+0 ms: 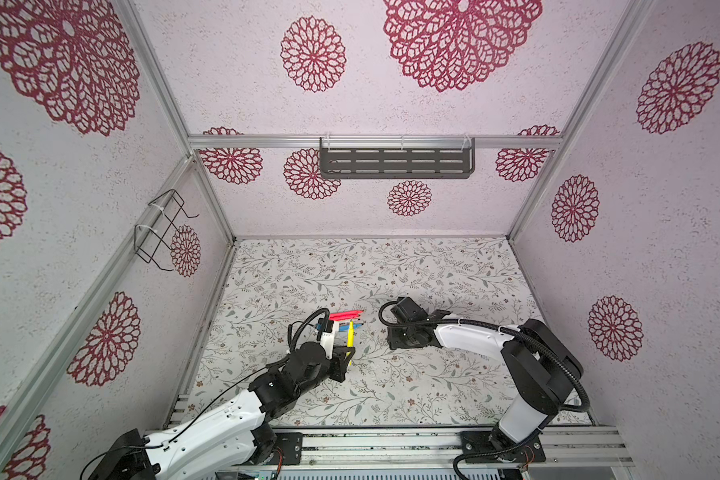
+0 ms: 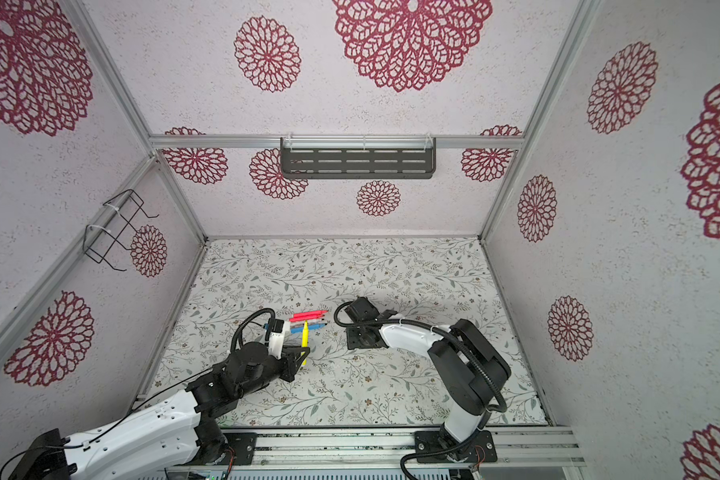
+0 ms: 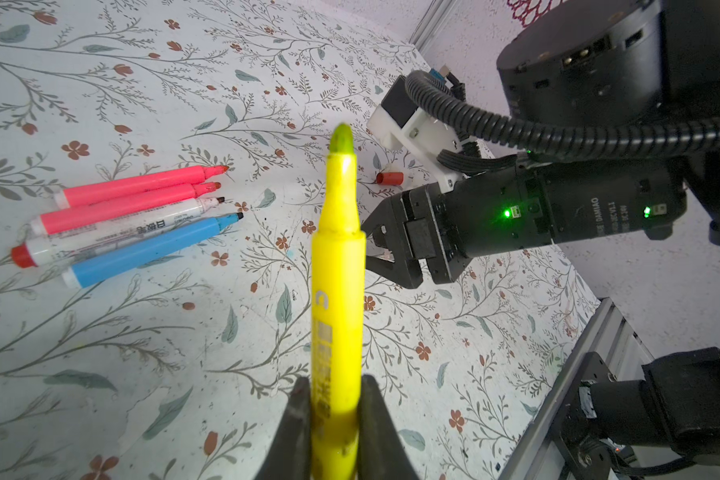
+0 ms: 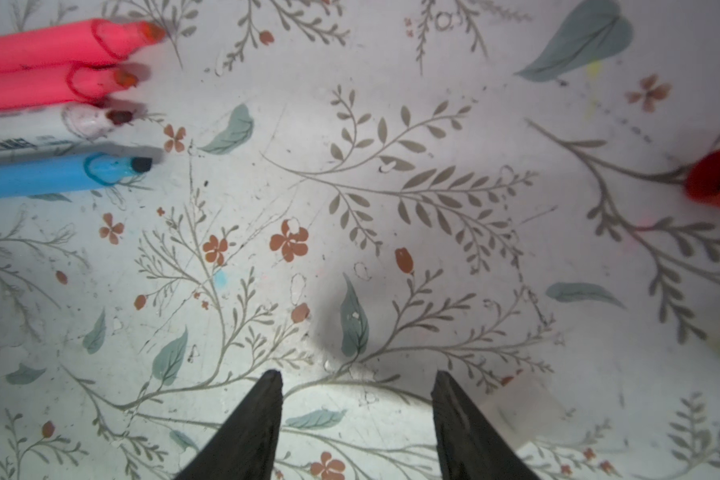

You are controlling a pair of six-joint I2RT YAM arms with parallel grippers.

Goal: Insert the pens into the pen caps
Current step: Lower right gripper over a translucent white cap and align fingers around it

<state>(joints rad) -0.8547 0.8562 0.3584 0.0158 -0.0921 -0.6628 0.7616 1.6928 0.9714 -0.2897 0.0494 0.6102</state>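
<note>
Pinching slim glossy yellow pen (image 3: 337,266): left gripper (image 3: 335,384).

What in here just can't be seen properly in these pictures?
Red cap: cut off by the right wrist view's edge.
Clear caps: none certain; only a pale blur beside the right claw, right wrist view.
Yellow pen: back end hidden inside the left claw, left wrist view.
Blue pen: back end cut off, right wrist view.
</note>
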